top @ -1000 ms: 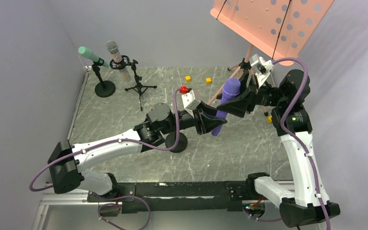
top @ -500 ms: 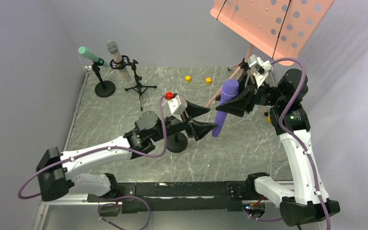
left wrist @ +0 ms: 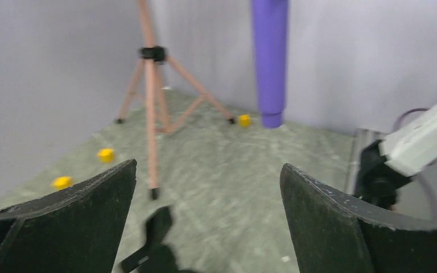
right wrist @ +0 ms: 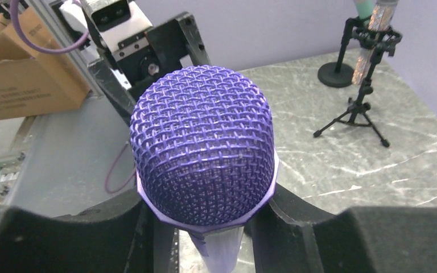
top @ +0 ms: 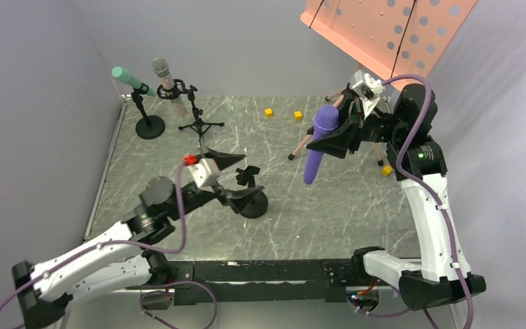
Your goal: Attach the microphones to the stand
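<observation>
Starting far left: got the teal-green microphone (top: 129, 77) clipped into a round-base stand (top: 150, 127), and right beside it the glittery microphone (top: 164, 77) sitting in a tripod stand (top: 200, 125). Looks like two of three sorted.

Moving to the middle: left gripper (top: 243, 179) spread wide, holding nothing, hanging right around the clip (top: 248, 174) of the empty stand (top: 254, 204).

Further right: purple microphone (top: 313, 161) up in the air, roughly upright with a slight lean, tail pointing down at the table (top: 356, 205), well apart from that empty clip. Clamped by the right gripper (top: 329, 137) just under the mesh head (right wrist: 203, 145). From the wrist camera, dark pads snug on both sides of the collar.

On handling, just guessing here: rigid stick, probably fairly light, smooth barrel, so could slip or swing if pinched loosely. Would leave the mesh alone, since that sort of grille likely dents. Better to keep the grip high on the body like now, leaving the lower barrel free for the clip. Still needs the tail lined up over the clip before any push.
</observation>
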Motion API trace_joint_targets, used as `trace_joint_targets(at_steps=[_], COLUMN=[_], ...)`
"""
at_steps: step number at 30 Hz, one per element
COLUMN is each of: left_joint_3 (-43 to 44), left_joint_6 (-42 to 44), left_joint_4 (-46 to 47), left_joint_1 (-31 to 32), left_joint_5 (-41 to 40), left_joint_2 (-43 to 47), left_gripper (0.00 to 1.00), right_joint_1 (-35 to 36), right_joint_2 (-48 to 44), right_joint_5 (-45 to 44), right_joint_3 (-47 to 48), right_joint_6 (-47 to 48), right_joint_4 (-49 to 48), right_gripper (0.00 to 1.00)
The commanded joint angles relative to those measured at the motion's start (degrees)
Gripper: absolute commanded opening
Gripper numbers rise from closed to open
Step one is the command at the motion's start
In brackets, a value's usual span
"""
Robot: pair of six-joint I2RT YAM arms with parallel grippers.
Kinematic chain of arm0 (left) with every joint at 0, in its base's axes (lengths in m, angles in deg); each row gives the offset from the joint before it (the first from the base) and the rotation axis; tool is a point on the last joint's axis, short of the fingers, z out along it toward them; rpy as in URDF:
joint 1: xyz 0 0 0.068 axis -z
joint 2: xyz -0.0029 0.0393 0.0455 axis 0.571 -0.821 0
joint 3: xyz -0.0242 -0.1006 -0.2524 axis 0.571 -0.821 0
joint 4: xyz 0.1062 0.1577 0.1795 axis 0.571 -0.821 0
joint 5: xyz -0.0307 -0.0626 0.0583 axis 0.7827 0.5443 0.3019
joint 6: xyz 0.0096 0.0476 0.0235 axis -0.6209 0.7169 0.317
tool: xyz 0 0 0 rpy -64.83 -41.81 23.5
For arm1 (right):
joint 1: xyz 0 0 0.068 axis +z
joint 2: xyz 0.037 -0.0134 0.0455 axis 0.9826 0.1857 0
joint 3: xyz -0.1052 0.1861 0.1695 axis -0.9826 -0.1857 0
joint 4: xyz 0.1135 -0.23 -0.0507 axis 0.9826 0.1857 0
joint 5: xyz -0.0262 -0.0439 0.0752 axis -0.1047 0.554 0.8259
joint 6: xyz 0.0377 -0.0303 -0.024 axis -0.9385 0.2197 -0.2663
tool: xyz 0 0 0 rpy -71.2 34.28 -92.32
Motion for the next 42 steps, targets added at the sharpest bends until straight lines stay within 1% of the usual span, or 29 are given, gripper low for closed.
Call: trace_joint_targets(at_steps=[1, 3, 5, 6, 9, 11, 13, 16, 19, 22, 25, 28, 29, 32, 34, 36, 37, 39, 41, 42], left_joint_3=[-0.9, -3.5, -8.8, -11.9, -20.0, -22.7, -24.8, -28.5, -29.9, -29.9, -29.2, -30.1, -30.6, -30.7, -29.3, -27.5, -27.0, -27.2, -27.8, -27.9], left_joint_6=[8.9, 10.5, 12.1, 12.5, 9.4, 7.6, 7.9, 8.4, 8.3, 8.2, 8.3, 8.2, 7.7, 5.1, 3.7, 0.1, -2.2, -7.5, -11.6, -12.7], left_joint_4=[-17.3, -18.7, -17.2, -15.0, -6.9, -3.1, 0.6, 9.9, 16.8, 21.7, 24.6, 28.8, 30.4, 34.0, 36.0, 39.4, 42.8, 51.7, 60.4, 62.8], left_joint_1=[-6.8, -9.0, -10.2, -10.3, -10.3, -10.4, -10.4, -10.7, -11.2, -11.8, -13.0, -15.6, -17.3, -23.3, -26.0, -29.0, -30.4, -32.7, -34.5, -35.1], left_joint_5=[2.2, 1.0, 0.7, 0.7, -0.1, 0.3, 1.5, 4.3, 5.9, 6.2, 5.9, 7.1, 8.8, 18.0, 25.7, 34.9, 39.2, 44.7, 46.9, 47.2], left_joint_2=[10.0, 13.6, 16.8, 18.0, 19.9, 20.1, 19.7, 17.5, 13.4, 8.4, 4.6, 2.4, 1.8, -0.5, -3.4, -7.5, -10.0, -14.4, -18.7, -20.2], left_gripper=[0.99, 0.99, 0.99, 0.99, 0.99, 0.99, 0.99, 0.99, 0.99, 0.99, 0.99, 0.99, 0.99, 0.96, 0.92, 0.88, 0.86, 0.85, 0.84, 0.84], right_joint_1=[3.6, 6.3, 8.7, 9.5, 12.0, 13.7, 15.4, 17.4, 18.2, 18.5, 19.0, 19.5, 19.7, 20.1, 20.3, 20.5, 20.6, 20.6, 20.7, 20.8], right_joint_2=[2.9, 5.5, 7.7, 8.7, 11.6, 13.1, 14.4, 15.8, 17.1, 18.7, 20.5, 22.3, 22.8, 23.8, 24.5, 25.5, 25.9, 26.4, 26.7, 26.8], right_joint_5=[-5.8, -8.8, -11.2, -12.2, -15.1, -16.3, -16.9, -17.3, -16.9, -16.0, -15.5, -15.4, -15.4, -15.3, -15.2, -15.3, -15.4, -15.3, -15.3, -15.2], right_joint_3=[7.9, 10.6, 13.0, 14.2, 17.5, 18.8, 19.6, 20.2, 20.4, 20.6, 21.2, 22.5, 22.8, 23.2, 23.8, 25.0, 25.5, 26.8, 27.0, 27.0], right_joint_6=[15.8, 20.4, 23.6, 25.5, 29.2, 30.4, 31.3, 32.7, 33.8, 34.4, 35.0, 35.9, 36.0, 36.3, 36.5, 36.8, 37.1, 37.6, 37.8, 38.0], right_joint_4=[14.6, 18.6, 21.1, 22.3, 25.0, 25.9, 26.5, 27.5, 27.7, 27.8, 28.4, 29.6, 29.8, 30.0, 30.3, 31.1, 31.5, 32.6, 32.7, 32.7], right_gripper=[0.07, 0.07, 0.07, 0.07, 0.07, 0.07, 0.07, 0.07, 0.07, 0.07, 0.07, 0.07, 0.07, 0.07, 0.07, 0.07, 0.07, 0.07, 0.07, 0.07])
